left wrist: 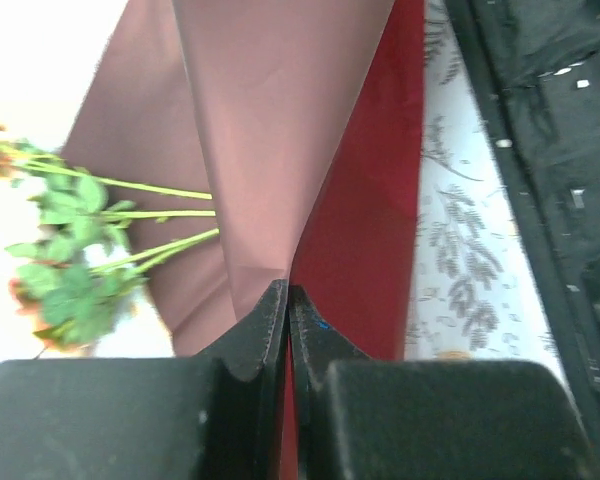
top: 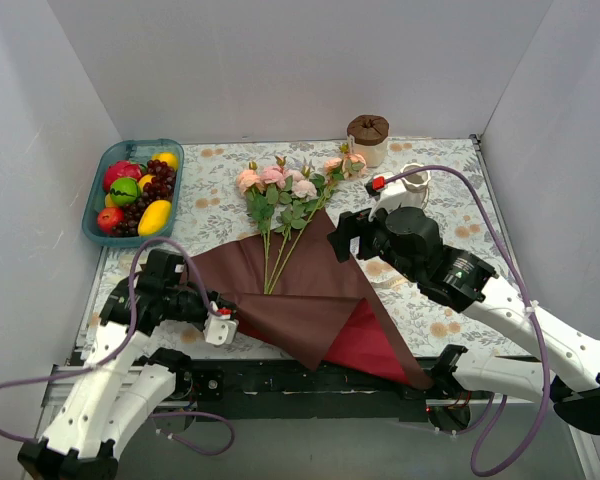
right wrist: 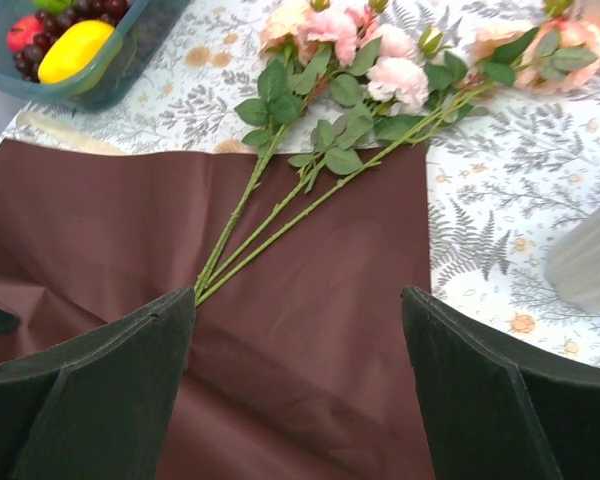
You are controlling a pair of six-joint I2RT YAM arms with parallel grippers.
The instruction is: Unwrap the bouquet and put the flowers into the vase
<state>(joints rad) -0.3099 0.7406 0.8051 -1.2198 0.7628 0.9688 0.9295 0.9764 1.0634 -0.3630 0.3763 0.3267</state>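
The bouquet lies opened out: its maroon wrapping paper point(top: 290, 300) is spread but partly folded over, and the flowers point(top: 285, 190), pink and peach roses on thin green stems, rest with their stems on it. My left gripper point(top: 225, 325) is shut on the paper's point(left wrist: 270, 130) near left edge, the sheet pinched between its fingertips point(left wrist: 275, 300). My right gripper point(top: 342, 238) hovers open above the paper's right part, and the stem ends point(right wrist: 270, 215) lie below and to the left of its fingers. The white ribbed vase point(top: 412, 185) stands behind the right arm and shows again as the vase point(right wrist: 590, 260) at the right edge.
A teal basket of fruit point(top: 130, 190) sits at the back left. A cream jar with a brown top point(top: 368, 138) stands at the back, beside the blooms. The patterned tablecloth point(top: 450, 320) lies under everything, and a black rail point(left wrist: 540, 150) runs along the near edge.
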